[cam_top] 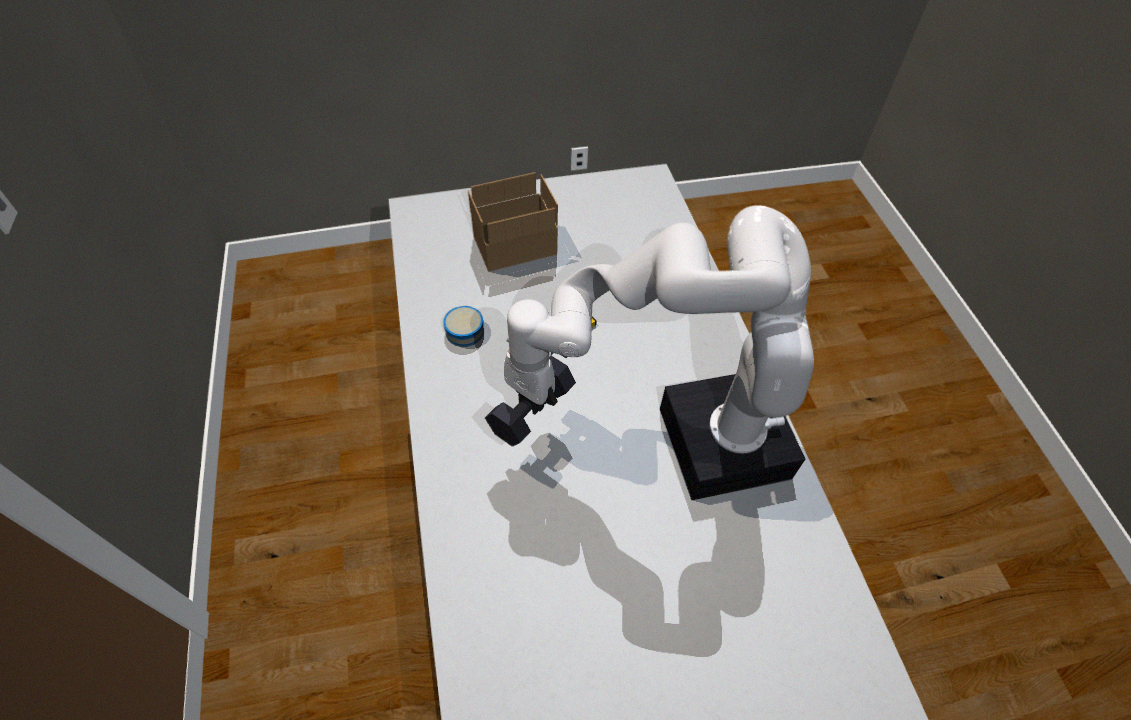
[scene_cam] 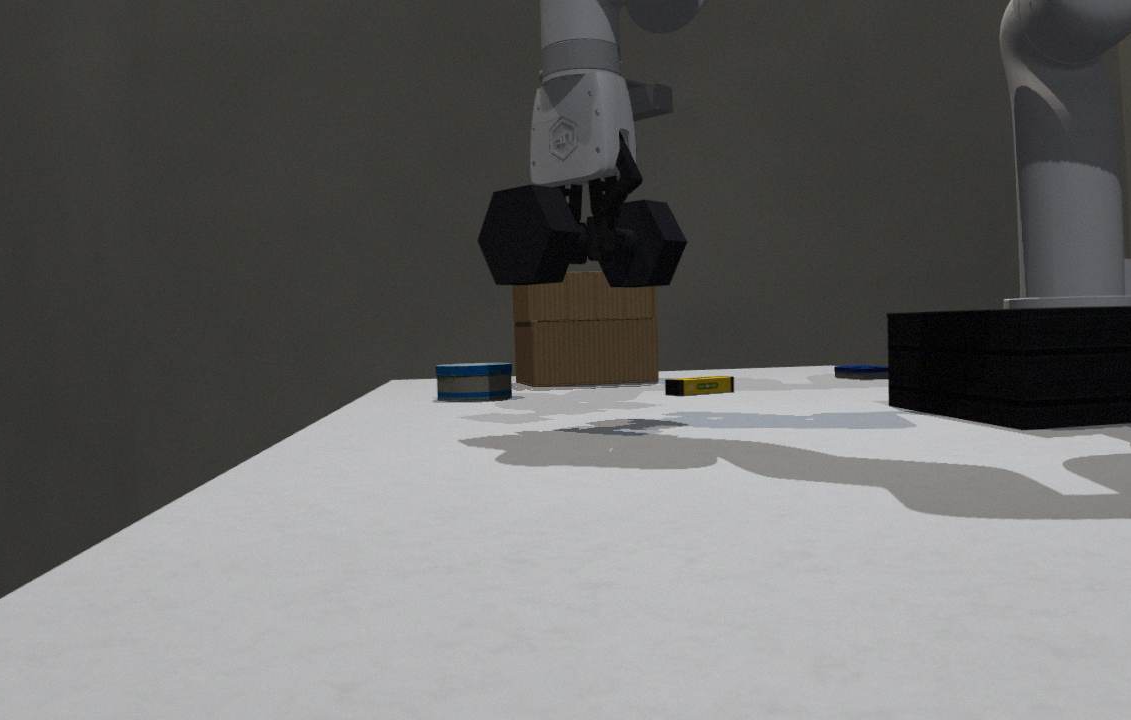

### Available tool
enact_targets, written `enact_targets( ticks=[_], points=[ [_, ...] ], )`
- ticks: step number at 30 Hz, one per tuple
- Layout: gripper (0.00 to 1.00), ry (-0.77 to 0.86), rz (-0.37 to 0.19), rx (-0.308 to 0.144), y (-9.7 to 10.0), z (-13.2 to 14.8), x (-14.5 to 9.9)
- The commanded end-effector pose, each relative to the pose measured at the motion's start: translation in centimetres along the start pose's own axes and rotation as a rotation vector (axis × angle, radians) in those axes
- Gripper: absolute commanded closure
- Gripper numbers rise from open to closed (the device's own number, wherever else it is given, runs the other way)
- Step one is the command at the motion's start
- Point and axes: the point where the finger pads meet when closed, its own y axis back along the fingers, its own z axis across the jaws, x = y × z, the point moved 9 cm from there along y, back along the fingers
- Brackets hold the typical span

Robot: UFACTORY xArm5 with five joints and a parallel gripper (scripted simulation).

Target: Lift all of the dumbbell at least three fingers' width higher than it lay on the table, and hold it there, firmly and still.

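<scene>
The black dumbbell (cam_top: 531, 404) (scene_cam: 581, 237) with hexagonal heads hangs level in the air, well above the white table. My gripper (cam_top: 540, 402) (scene_cam: 598, 234) points straight down and is shut on the dumbbell's middle bar, a head on each side of the fingers. The dumbbell's shadow (cam_top: 548, 458) lies on the table below it, apart from it. In the top view the far head is partly hidden behind the gripper body.
An open cardboard box (cam_top: 513, 220) (scene_cam: 585, 327) stands at the far end of the table. A blue-rimmed round tin (cam_top: 463, 325) (scene_cam: 473, 380) sits near the left edge. A small yellow block (scene_cam: 699, 385) and a flat blue thing (scene_cam: 860, 370) lie further back. My black base (cam_top: 729, 435) stands at the right.
</scene>
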Motion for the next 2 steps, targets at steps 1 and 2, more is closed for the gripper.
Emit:
enact_targets(
  ticks=[1, 2],
  points=[
    [1.00, 0.000, -0.003, 0.004, 0.16, -0.10, -0.07],
    [1.00, 0.000, -0.003, 0.004, 0.16, -0.10, -0.07]
  ],
)
